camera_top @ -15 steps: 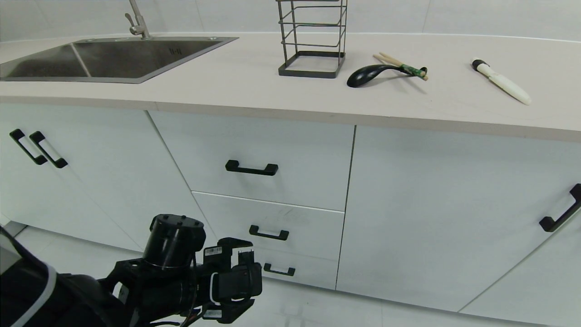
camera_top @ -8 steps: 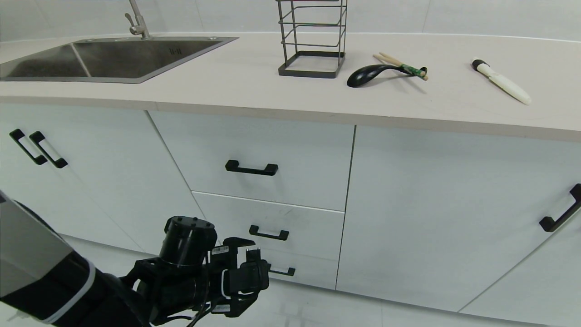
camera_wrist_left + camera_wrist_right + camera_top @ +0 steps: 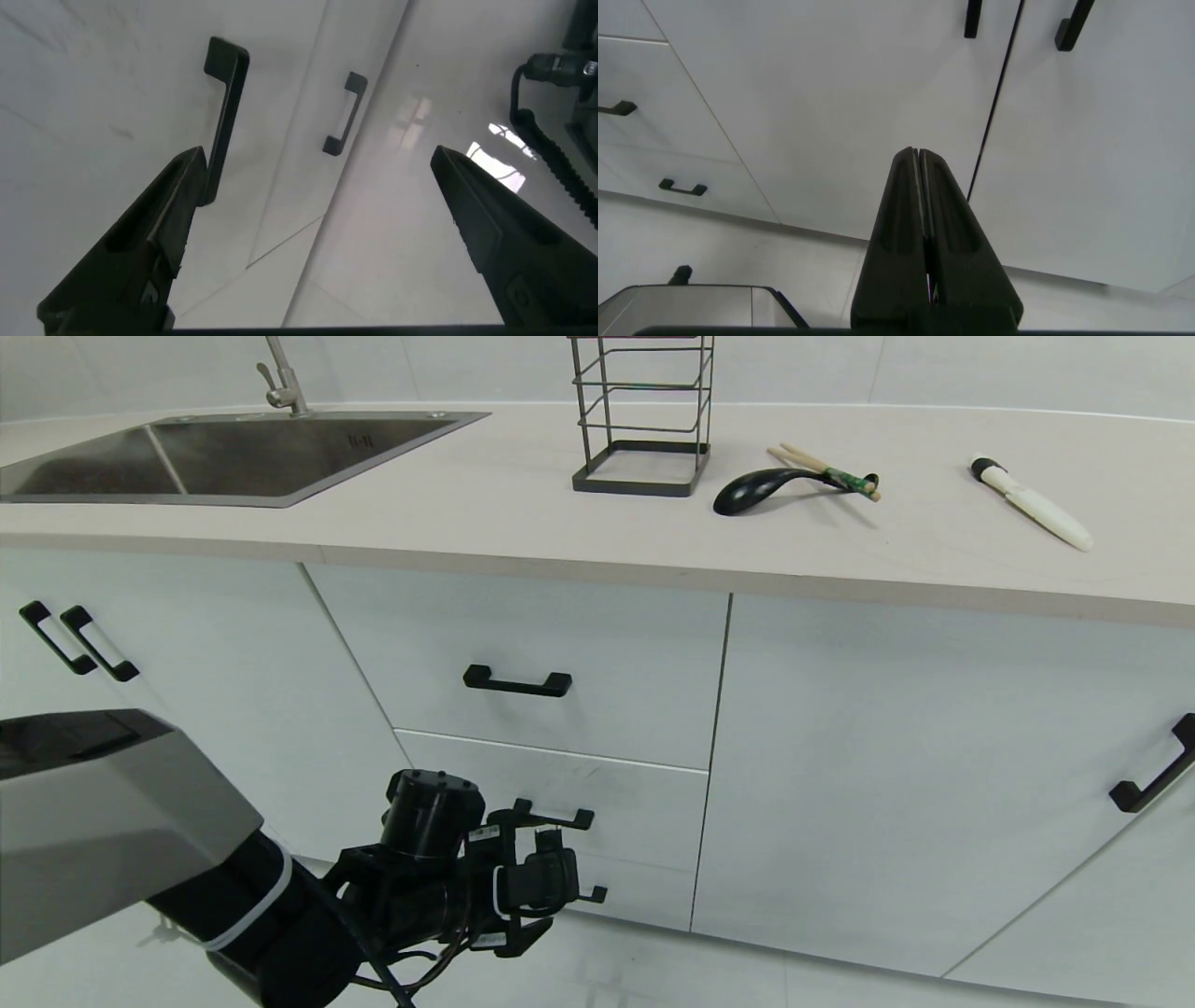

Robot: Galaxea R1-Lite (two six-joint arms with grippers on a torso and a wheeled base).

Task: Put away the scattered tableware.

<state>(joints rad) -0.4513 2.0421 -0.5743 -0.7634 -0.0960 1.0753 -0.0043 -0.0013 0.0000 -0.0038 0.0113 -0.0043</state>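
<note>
On the counter lie a black spoon [image 3: 758, 488], a pair of wooden chopsticks [image 3: 825, 471] propped across its handle, and a white-handled utensil with a black tip [image 3: 1031, 504] farther right. A black wire rack [image 3: 642, 420] stands left of the spoon. My left gripper [image 3: 560, 877] hangs low in front of the lower drawers, far below the counter. Its fingers [image 3: 168, 224] stand wide open with nothing between them, facing the drawer handles [image 3: 224, 112]. My right gripper [image 3: 917, 159] is shut and empty, pointing at white cabinet doors.
A steel sink [image 3: 233, 453] with a tap is set into the counter at the left. Below the counter are three drawers with black handles [image 3: 516, 683] and cabinet doors on both sides. The floor is pale tile.
My left arm has swung forward and to the right, bringing its open gripper closer to the lower drawer handles. The things on the counter have not moved.
</note>
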